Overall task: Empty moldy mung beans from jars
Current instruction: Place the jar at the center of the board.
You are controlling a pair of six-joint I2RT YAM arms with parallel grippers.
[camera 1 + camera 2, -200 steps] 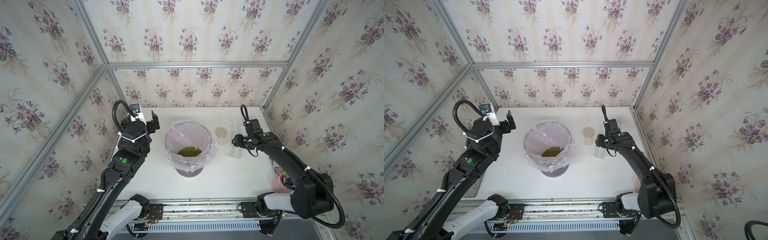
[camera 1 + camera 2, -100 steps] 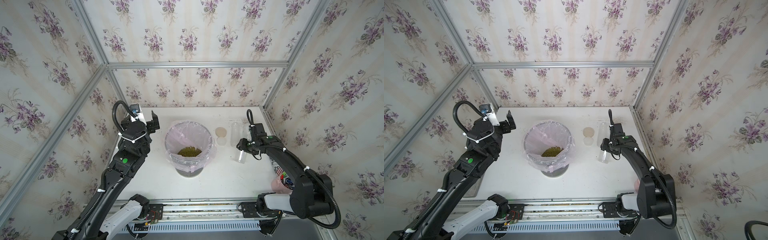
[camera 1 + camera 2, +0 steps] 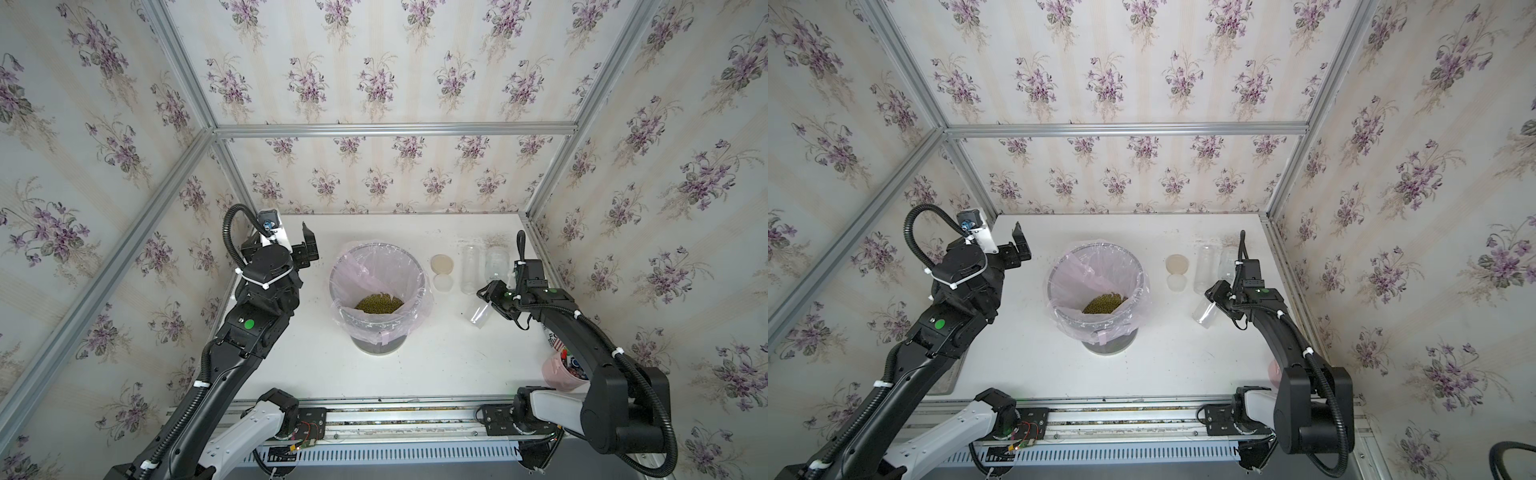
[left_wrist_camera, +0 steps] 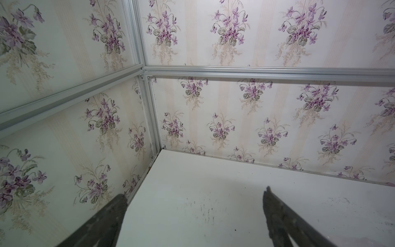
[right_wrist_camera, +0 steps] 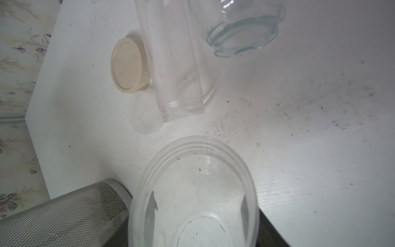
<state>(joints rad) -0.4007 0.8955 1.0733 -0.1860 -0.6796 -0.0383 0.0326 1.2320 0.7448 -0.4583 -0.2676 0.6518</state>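
White tabletop (image 3: 415, 365): empty jar (image 3: 478, 314) is gripped tilted by right gripper (image 3: 489, 296), right of bin (image 3: 376, 348) holding mung beans (image 3: 379, 303); left gripper (image 3: 289, 245) is spread wide. Emptying looks done; set-down is called for next.

Bright, even light across both top views, soft and falling from overhead; the white table (image 3: 415, 374) nearly washes out. Only a faint shadow pools at the foot of the bin (image 3: 376, 347). Frame rails (image 3: 395, 129) splay out toward the corners, wide-lens stretch. Left wrist view: wallpaper (image 4: 256, 128) crisp, but the 2 fingers (image 4: 284, 220) of the left gripper (image 4: 194, 192) sit dark and blurred at the frame edge. Right wrist view: the jar (image 5: 192, 192) hard against the lens goes milky and soft, and bright glints flare on the glass jar (image 5: 245, 36) beyond.
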